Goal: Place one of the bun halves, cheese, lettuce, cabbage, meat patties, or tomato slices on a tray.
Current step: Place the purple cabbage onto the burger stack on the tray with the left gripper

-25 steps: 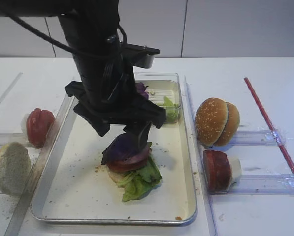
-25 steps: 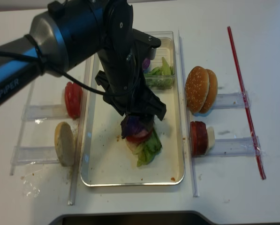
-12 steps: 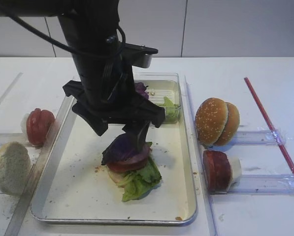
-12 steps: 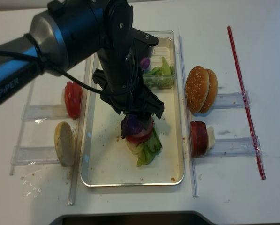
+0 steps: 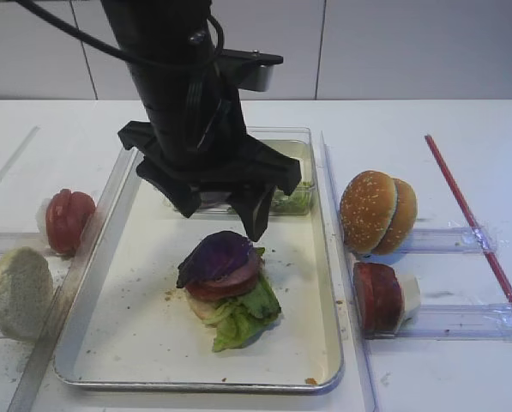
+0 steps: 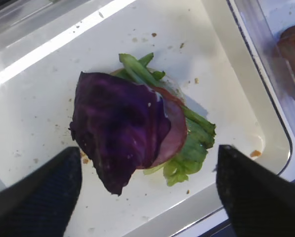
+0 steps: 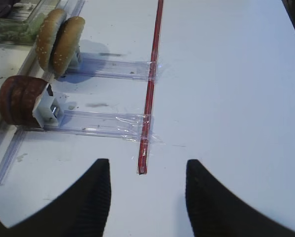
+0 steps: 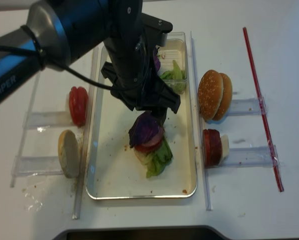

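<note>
The dark purple cabbage (image 5: 217,255) (image 6: 117,123) lies on top of a small stack on the silver tray (image 5: 135,343) (image 8: 109,175). Under it sit a reddish slice (image 6: 176,131) and frilly green lettuce (image 5: 243,313) (image 6: 199,143). My left gripper (image 5: 221,219) (image 6: 147,150) (image 8: 146,107) hangs open just above the stack, with nothing between its fingers and clear of the leaf. In the right wrist view my right gripper (image 7: 147,165) stands open over bare table, empty.
A clear plastic box (image 5: 294,193) with green and purple leaves sits at the tray's back. Sesame bun halves (image 5: 377,212) (image 7: 58,42) and dark red discs (image 5: 377,296) stand in holders on the right. Tomato slices (image 5: 69,221) and a pale bun half (image 5: 20,292) stand left. A red strip (image 7: 149,94) runs along the right.
My left gripper has risen off the stack and shifted slightly toward the back. The cabbage stays on top of the stack. Nothing else has moved.
</note>
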